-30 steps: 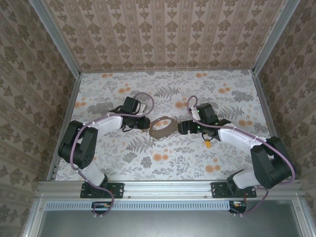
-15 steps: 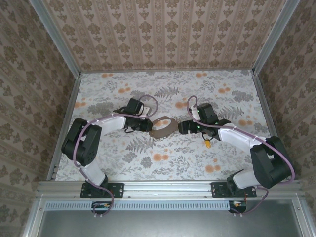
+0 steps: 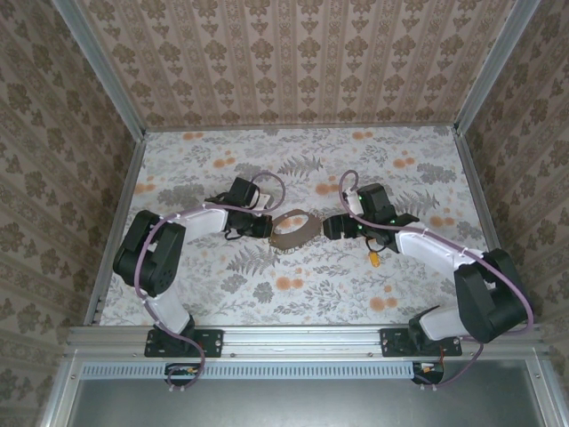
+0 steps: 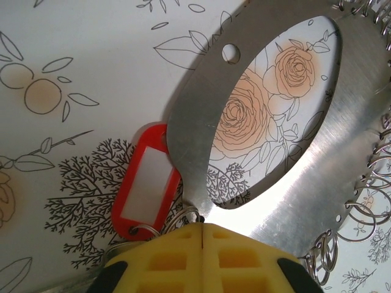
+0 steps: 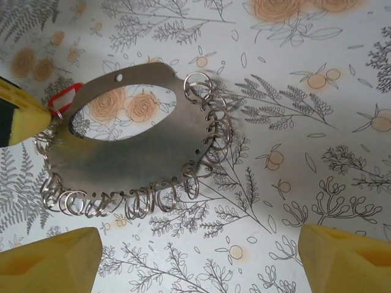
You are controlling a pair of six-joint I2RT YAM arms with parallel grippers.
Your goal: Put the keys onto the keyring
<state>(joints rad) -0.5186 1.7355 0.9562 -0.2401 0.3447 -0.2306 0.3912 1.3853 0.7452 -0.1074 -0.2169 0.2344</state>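
floral table (image 3: pixel 222 298) | left gripper (image 4: pixel 201 228) pinching keyring (image 4: pixel 342 152) | right gripper (image 5: pixel 198 244) spread

Keyring (image 5: pixel 140 155) lies beyond wide-spread fingers (image 5: pixel 52 259).

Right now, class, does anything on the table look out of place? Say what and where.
The key lies by the right arm, apart from the keyring. Odd: the left gripper is shut on the keyring's end, yet the open right gripper faces it with nothing held.
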